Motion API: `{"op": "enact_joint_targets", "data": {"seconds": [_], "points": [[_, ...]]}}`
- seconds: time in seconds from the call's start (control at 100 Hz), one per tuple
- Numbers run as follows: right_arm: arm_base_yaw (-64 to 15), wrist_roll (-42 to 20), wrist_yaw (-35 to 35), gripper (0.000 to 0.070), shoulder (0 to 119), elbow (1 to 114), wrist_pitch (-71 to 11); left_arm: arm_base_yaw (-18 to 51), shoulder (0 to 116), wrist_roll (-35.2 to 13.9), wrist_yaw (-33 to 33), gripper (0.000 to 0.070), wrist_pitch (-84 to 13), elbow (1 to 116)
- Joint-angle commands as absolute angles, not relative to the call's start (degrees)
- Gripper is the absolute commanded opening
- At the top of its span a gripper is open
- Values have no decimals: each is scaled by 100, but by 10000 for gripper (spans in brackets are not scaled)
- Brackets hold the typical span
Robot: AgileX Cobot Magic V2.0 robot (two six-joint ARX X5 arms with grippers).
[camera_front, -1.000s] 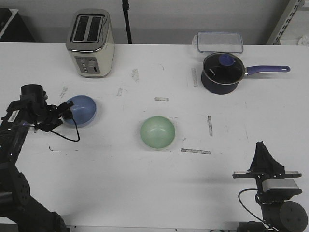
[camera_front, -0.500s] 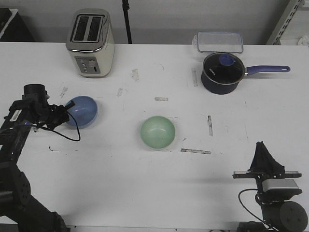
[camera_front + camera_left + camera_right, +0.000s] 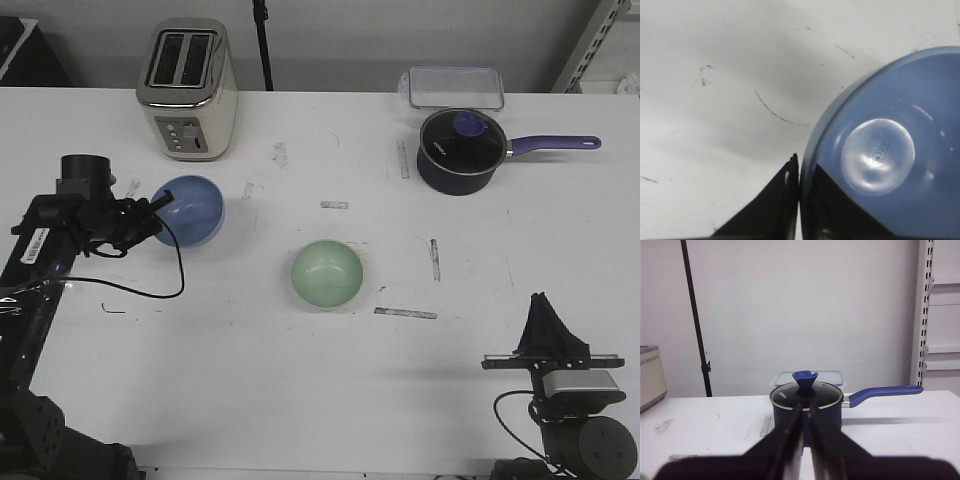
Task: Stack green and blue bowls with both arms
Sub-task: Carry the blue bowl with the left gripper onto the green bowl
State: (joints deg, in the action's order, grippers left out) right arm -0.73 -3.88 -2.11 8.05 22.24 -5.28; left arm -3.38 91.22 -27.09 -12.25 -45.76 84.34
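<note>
The blue bowl (image 3: 192, 210) is lifted off the table at the left and tilted, with its rim pinched between my left gripper's (image 3: 156, 214) fingers. In the left wrist view the bowl (image 3: 880, 150) fills the right side. One finger (image 3: 782, 197) is outside the rim and the other inside, and the gripper (image 3: 801, 167) is shut on it. The green bowl (image 3: 327, 273) sits upright and empty at the table's middle. My right gripper (image 3: 541, 300) rests at the front right, far from both bowls. Its fingers (image 3: 790, 432) are almost together with nothing between them.
A cream toaster (image 3: 188, 90) stands at the back left. A dark navy saucepan (image 3: 458, 150) with a purple handle is at the back right, also showing in the right wrist view (image 3: 832, 410). A clear lidded container (image 3: 453, 86) is behind it. Tape marks dot the table (image 3: 300, 380).
My left gripper has raised the blue bowl off the table and carried it to the right, tilting it. The green bowl and the right arm have not moved.
</note>
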Motion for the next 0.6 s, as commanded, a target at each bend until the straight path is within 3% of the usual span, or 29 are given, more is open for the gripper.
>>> {"op": "enact_joint_targets", "data": {"seconds": [0.0, 0.39, 0.59], "points": [[-80, -449, -204, 12, 790, 2248, -469, -67, 9216, -2777, -1247, 1, -4705, 8586], [-80, -449, -204, 12, 790, 2248, -469, 1719, 9218, -3000, -1173, 1, -4779, 8855], [-80, -449, -204, 12, 790, 2248, -469, 2279, 9327, -3120, -1173, 1, -4777, 8855]]}}
